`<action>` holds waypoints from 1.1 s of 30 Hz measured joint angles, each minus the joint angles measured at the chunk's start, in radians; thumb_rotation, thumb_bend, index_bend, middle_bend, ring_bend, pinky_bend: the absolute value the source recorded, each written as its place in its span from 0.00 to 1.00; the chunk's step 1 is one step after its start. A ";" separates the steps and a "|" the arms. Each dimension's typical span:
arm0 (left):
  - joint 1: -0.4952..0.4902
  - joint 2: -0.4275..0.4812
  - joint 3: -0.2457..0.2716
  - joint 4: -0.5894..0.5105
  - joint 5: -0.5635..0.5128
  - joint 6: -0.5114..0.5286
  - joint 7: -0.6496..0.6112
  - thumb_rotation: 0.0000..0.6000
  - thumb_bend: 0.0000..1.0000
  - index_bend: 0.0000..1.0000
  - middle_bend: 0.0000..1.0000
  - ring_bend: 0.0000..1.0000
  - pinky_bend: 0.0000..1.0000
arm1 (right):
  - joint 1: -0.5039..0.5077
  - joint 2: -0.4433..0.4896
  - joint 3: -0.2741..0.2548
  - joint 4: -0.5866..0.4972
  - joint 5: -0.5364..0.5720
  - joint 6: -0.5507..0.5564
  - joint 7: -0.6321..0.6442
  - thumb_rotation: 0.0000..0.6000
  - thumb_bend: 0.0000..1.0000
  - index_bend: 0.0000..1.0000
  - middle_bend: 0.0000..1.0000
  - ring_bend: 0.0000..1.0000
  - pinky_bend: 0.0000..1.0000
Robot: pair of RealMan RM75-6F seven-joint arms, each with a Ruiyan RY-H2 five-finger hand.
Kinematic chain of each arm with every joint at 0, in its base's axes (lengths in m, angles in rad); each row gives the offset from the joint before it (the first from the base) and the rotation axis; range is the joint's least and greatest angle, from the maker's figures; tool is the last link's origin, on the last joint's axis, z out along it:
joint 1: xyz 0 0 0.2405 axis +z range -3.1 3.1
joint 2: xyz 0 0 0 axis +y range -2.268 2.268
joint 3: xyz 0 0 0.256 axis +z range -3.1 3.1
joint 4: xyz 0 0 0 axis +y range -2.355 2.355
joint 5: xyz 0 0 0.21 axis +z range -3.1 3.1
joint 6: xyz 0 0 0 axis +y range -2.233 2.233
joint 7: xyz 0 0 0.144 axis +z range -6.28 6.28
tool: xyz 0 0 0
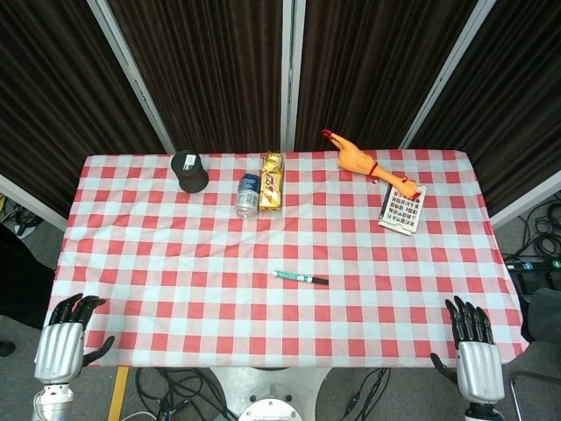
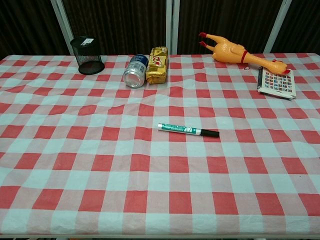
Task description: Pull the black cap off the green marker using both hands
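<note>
The green marker (image 1: 296,277) lies flat near the middle of the checked table, its black cap (image 1: 319,281) pointing right. In the chest view the marker (image 2: 181,129) and its cap (image 2: 210,133) sit just right of centre. My left hand (image 1: 63,342) hangs off the table's near left corner, fingers apart, holding nothing. Off the near right corner my right hand (image 1: 474,351) is likewise empty with fingers extended. Both hands are far from the marker and show only in the head view.
Along the far side stand a black mesh cup (image 2: 87,55), a lying can (image 2: 135,71), a gold packet (image 2: 157,65), a rubber chicken (image 2: 235,52) and a colourful card box (image 2: 276,82). The red-white tablecloth (image 2: 100,165) covers the table.
</note>
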 measured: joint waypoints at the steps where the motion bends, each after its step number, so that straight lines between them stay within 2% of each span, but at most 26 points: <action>1: 0.000 0.001 0.001 0.000 0.000 0.000 -0.002 1.00 0.18 0.29 0.26 0.15 0.18 | 0.000 0.000 -0.001 -0.001 -0.001 0.000 -0.002 1.00 0.00 0.00 0.04 0.00 0.00; 10: -0.012 0.014 -0.002 -0.045 0.003 -0.013 0.026 1.00 0.18 0.29 0.26 0.15 0.21 | -0.003 0.006 0.001 -0.016 -0.008 0.009 -0.008 1.00 0.00 0.00 0.04 0.00 0.00; 16: -0.041 0.035 -0.012 -0.111 0.014 -0.041 0.074 1.00 0.18 0.29 0.26 0.15 0.22 | 0.003 0.016 0.006 -0.032 -0.010 0.002 -0.018 1.00 0.00 0.00 0.04 0.00 0.00; 22: -0.084 0.047 -0.031 -0.206 0.000 -0.103 0.135 1.00 0.18 0.29 0.26 0.15 0.28 | 0.020 0.030 0.015 -0.064 -0.014 -0.016 -0.039 1.00 0.00 0.00 0.04 0.00 0.00; 28: -0.196 0.032 -0.086 -0.296 -0.021 -0.240 0.258 1.00 0.18 0.30 0.26 0.16 0.31 | 0.043 0.043 0.030 -0.104 -0.007 -0.050 -0.078 1.00 0.00 0.00 0.04 0.00 0.00; 33: -0.327 -0.033 -0.185 -0.336 -0.122 -0.367 0.405 1.00 0.19 0.31 0.29 0.21 0.35 | 0.058 0.048 0.039 -0.125 0.002 -0.072 -0.112 1.00 0.00 0.00 0.04 0.00 0.00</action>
